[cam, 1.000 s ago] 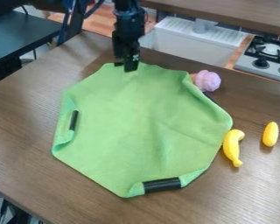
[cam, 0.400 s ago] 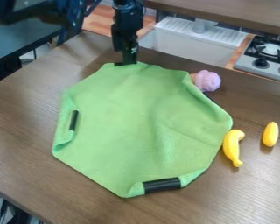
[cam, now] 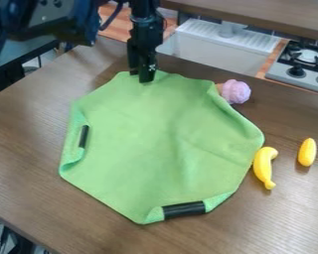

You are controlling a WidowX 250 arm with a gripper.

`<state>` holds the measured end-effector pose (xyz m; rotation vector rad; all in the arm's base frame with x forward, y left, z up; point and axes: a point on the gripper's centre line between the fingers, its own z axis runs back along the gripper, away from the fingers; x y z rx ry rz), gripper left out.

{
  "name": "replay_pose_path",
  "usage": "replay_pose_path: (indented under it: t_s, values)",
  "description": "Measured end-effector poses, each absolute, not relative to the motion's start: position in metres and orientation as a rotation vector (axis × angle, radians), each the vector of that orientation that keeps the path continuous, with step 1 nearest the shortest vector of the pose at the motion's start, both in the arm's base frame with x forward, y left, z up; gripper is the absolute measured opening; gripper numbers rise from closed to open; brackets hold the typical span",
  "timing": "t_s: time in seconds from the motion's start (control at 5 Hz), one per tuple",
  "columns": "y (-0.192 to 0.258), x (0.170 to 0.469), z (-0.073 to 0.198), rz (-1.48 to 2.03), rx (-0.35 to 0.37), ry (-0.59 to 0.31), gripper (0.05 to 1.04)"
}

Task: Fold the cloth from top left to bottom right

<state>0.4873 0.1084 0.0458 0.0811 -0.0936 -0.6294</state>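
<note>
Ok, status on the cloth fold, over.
Gripper at the far edge. Green cloth spread out, main fold not made. Curved banana close beside its right edge.

the work surface is a brown wood-grain table (cam: 22,183). a green cloth (cam: 148,134) lies spread across its middle, with edge portions curled inward at the left and bottom. a pink ice cream toy (cam: 236,92) rests against the cloth's upper right edge. a curved yellow banana (cam: 262,166) is located at the cloth's right edge. a smaller oblong yellow item (cam: 307,152) lies further right, apart from the banana.
</note>
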Motion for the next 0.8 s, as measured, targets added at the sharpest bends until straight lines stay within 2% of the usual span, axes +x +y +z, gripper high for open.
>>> replay_pose_path:
  t_s: [0.4,0.6,0.8]
  values:
    - [0.0993,0.4896,0.0444,-0.627,0.095,-0.087,0.386]
    - [0.1011,0.4906,0.0454,-0.616,0.108,-0.09,0.153]
    - [0.1013,0.4904,0.0447,-0.606,0.112,-0.087,0.068]
